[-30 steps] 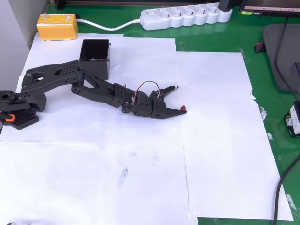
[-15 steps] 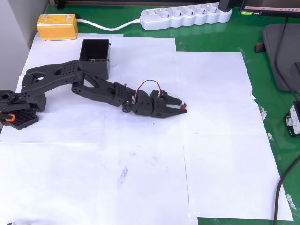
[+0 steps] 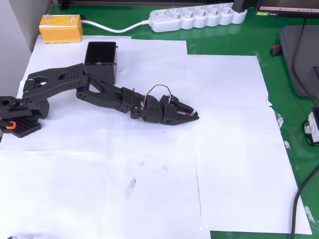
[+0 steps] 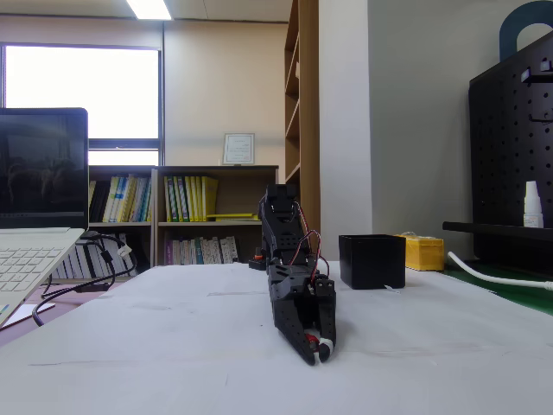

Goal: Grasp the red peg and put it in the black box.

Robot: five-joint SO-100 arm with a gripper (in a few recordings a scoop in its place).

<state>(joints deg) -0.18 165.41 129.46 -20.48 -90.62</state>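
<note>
One arm lies stretched low across the white paper sheets [image 3: 234, 164] covering the green worktop [image 3: 224, 42], reaching toward the right of the overhead view from its base at the left edge. Its tool [image 3: 193, 115] sits at paper level with both fingers drawn together to a narrow point. A speck of dark red shows at the very tip, which is the red peg [image 3: 196, 115], pinched between the fingertips. In the fixed view the tool [image 4: 318, 347] points down toward the camera, tip on or just above the paper, and the object at the tip reads red. The peg is too small in either view to establish its long axis or the direction it points. The black box [image 3: 101, 61] stands upright on the paper near the arm's upper link, open side up, well apart from the tool and to its upper left in the overhead view. In the fixed view the black box [image 4: 371, 260] stands behind and to the right of the arm. A yellow box [image 3: 61, 27] rests on the worktop beyond the black box, beside a white power strip [image 3: 197, 18].
</note>
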